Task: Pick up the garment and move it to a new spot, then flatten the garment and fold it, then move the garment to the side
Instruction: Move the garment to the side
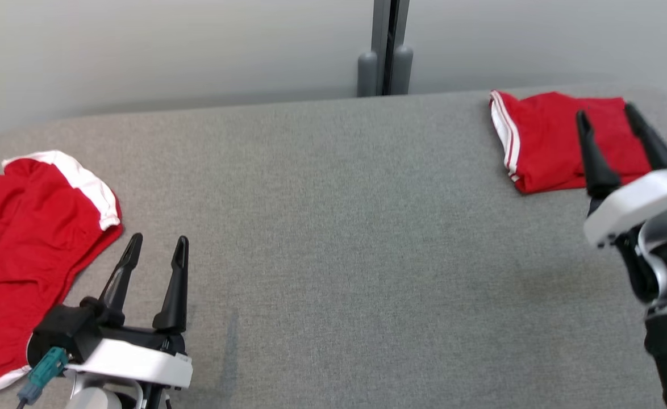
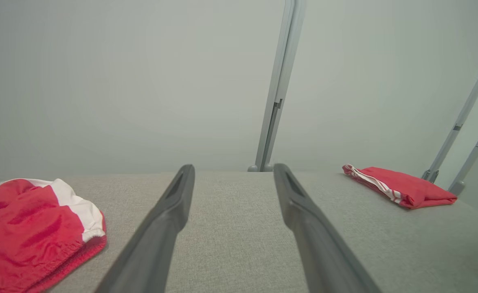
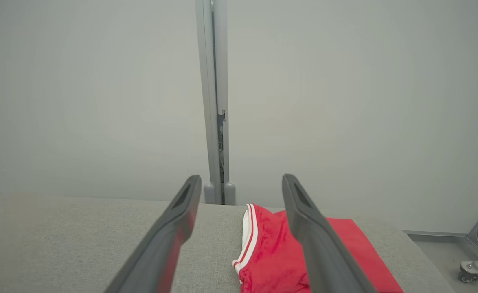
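At left edge, crumpled garment [image 1: 26,255] is cut off.

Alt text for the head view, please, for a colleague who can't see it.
On the grey table, a crumpled red garment lies at the left beside the open left gripper; a folded red garment sits far right, behind the open right gripper.

Rumpled red garment [image 1: 21,250] — white-banded, spread at left; folded red garment [image 1: 543,142] far right
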Controlling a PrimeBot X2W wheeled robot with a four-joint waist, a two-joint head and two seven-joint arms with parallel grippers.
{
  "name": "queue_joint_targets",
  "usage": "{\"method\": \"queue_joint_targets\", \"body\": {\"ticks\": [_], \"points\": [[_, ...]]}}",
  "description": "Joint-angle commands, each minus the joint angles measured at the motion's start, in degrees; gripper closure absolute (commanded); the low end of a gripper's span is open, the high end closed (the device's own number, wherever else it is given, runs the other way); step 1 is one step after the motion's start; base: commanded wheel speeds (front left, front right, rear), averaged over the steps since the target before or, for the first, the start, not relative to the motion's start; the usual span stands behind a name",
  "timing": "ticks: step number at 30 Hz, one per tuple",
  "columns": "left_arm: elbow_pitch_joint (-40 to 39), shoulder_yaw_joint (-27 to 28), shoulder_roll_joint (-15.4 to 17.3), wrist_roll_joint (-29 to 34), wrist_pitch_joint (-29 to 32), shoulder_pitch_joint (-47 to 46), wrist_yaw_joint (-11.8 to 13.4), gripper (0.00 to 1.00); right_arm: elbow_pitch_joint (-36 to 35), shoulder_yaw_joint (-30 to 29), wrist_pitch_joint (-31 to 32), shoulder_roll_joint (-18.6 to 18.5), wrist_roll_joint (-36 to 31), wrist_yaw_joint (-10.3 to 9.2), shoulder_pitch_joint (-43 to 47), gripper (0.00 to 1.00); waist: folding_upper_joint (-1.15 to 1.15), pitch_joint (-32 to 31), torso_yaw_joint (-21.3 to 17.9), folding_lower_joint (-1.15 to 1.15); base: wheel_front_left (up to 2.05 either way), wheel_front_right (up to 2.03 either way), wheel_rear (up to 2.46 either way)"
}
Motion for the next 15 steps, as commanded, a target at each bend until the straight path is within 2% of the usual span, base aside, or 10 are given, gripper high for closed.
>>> {"method": "queue_joint_targets", "body": {"ticks": [1,9,15], "points": [[0.01,0.3,-0.05,0.36,-0.02,0.84,0.48,0.0,-1.23,0.09,0.43,-0.1,0.48,0.0,2.36,0.0,0.0,-2.6,-0.15,0.0,0.0,0.0,0.0],[-0.33,1.51,-0.73,0.46,-0.03,4.63,1.51,0.0,-10.73,-0.15,-1.45,0.97,0.18,0.0,15.29,0.0,0.0,-6.35,0.41,0.0,0.0,0.0,0.0],[-0.7,2.43,-1.04,0.56,-0.02,6.67,2.12,0.0,-15.26,-2.27,-5.6,3.75,-0.66,0.0,23.79,0.0,0.0,-7.22,0.68,0.0,0.0,0.0,0.0]]}}
